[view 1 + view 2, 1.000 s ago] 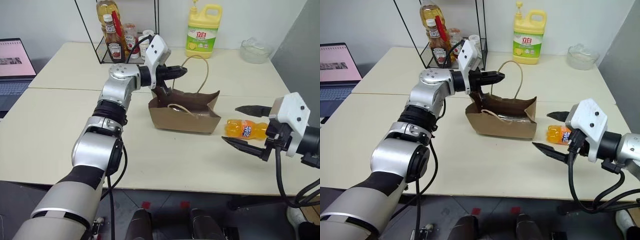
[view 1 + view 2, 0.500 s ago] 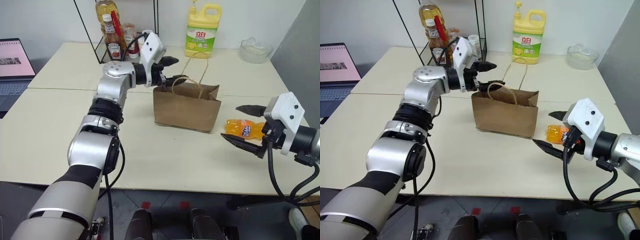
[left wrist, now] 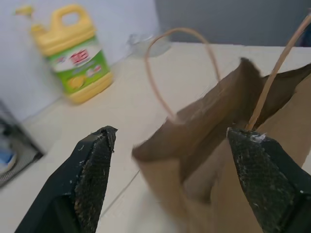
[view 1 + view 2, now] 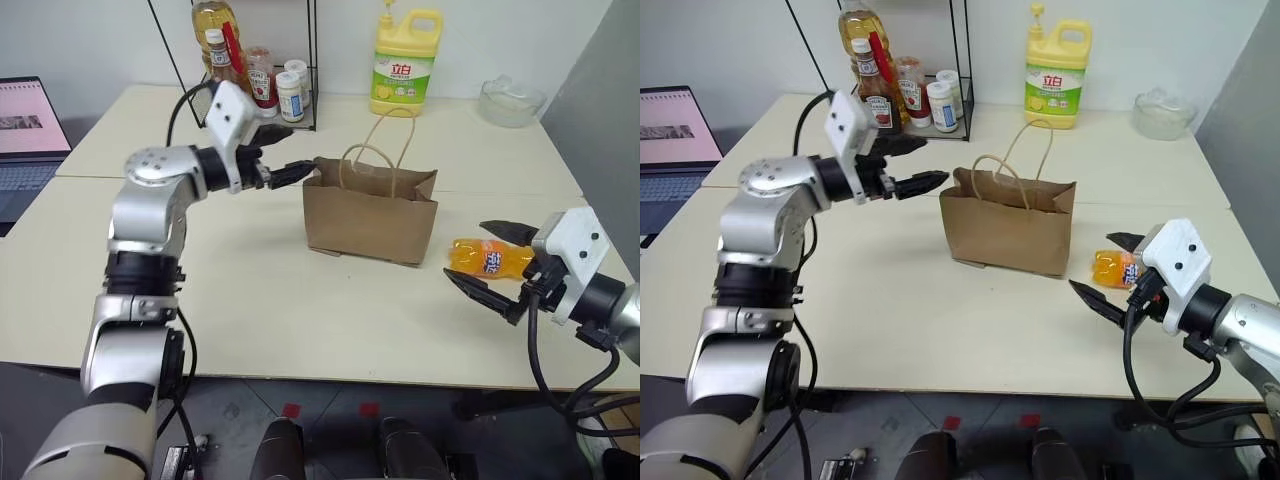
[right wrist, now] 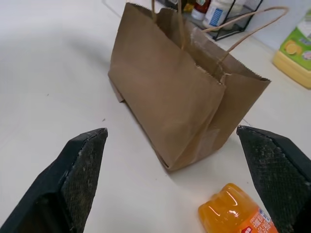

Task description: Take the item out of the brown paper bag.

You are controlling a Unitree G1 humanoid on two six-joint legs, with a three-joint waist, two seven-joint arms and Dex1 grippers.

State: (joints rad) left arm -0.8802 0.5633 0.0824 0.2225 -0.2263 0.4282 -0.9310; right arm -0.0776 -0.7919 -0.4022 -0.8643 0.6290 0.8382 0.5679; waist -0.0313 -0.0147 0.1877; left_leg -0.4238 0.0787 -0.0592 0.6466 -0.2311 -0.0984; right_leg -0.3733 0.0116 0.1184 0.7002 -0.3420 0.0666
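Orange soda bottle (image 4: pixel 490 257) lies on its side on the cream table (image 4: pixel 250 300), out of the bag, just right of the brown paper bag (image 4: pixel 372 215) and apart from it. Blue-and-orange label faces up.

Brown paper bag stands upright mid-table, mouth open, both tan loop handles (image 4: pixel 385 150) raised.

Right gripper (image 4: pixel 492 266) sits at the near right, fingers spread wide in the air well above the table, clear of the bottle. Nothing grasped.

Left gripper (image 4: pixel 285 150) hovers just left of the bag's top edge, pointing toward it, jaws parted and empty, clear of the paper.

Far side: yellow detergent jug (image 4: pixel 405 60), wire rack (image 4: pixel 255 70) with sauce bottles, clear glass bowl (image 4: pixel 510 100) at far right. Laptop (image 4: pixel 28 125) at far left.
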